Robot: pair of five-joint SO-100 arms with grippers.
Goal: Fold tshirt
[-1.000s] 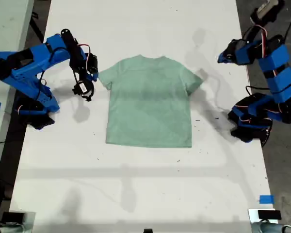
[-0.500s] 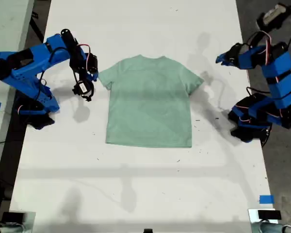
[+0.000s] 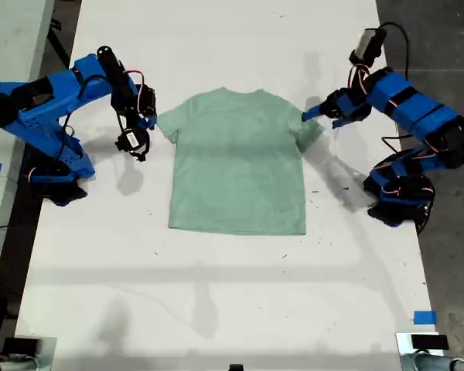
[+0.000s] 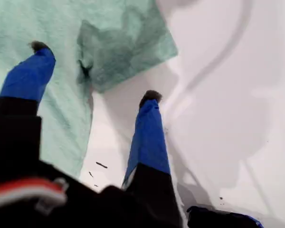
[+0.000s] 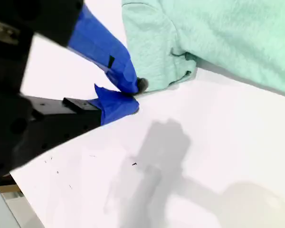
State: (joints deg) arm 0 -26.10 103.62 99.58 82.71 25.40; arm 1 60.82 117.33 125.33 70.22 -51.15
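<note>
The pale mint-green tshirt (image 3: 240,162) lies flat and face up in the middle of the white table (image 3: 216,294), collar toward the far edge. My first gripper (image 3: 317,117) is at the sleeve on the exterior view's right. In the first wrist view my first gripper (image 4: 95,71) is open, its fingers straddling that sleeve of the tshirt (image 4: 118,38) with nothing held. My second gripper (image 3: 148,122) hangs by the sleeve on the exterior view's left. In the second wrist view my second gripper (image 5: 137,97) is shut and empty, just off the hem of the tshirt (image 5: 218,33).
Both arm bases stand on the table's side edges in the exterior view. A strip of blue tape (image 3: 424,317) marks the near corner on the exterior view's right. Small dark specks dot the table near the shirt.
The first arm has swung from a raised pose beside the table down to the shirt's sleeve on the exterior view's right. The second arm and the shirt have not moved.
</note>
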